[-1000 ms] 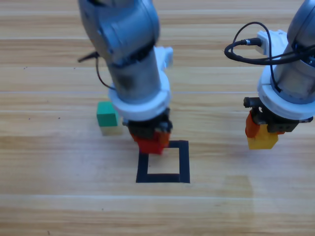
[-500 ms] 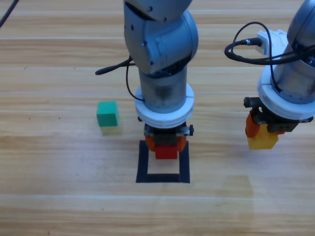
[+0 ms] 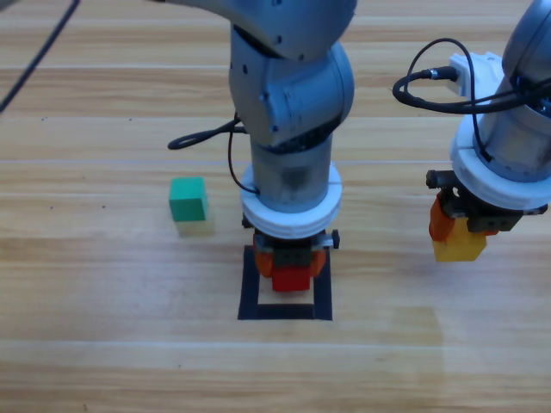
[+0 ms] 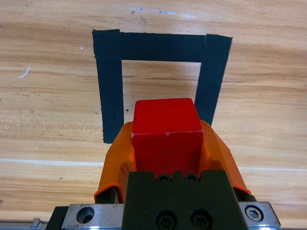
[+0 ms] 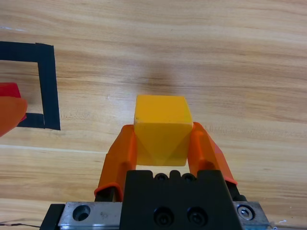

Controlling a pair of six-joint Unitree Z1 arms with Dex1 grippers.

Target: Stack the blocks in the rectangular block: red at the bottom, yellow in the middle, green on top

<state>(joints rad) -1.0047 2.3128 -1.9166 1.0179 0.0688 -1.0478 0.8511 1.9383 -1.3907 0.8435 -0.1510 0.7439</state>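
Red cube (image 4: pixel 166 127): your left gripper (image 4: pixel 165 139) clamps it over the tape outline (image 4: pixel 110 86); your right gripper (image 5: pixel 160 143) clamps the yellow cube (image 5: pixel 160 129).

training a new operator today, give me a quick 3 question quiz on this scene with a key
1. True or false: the left hand is shut on the red cube over the black tape outline.
2. Which cube does the right hand hold? A) green B) yellow C) red
3. Fill in: the cube lying free on the table, left of the outline, is ____.

Key: 1 true; 2 B, the yellow cube; 3 green, the green cube.
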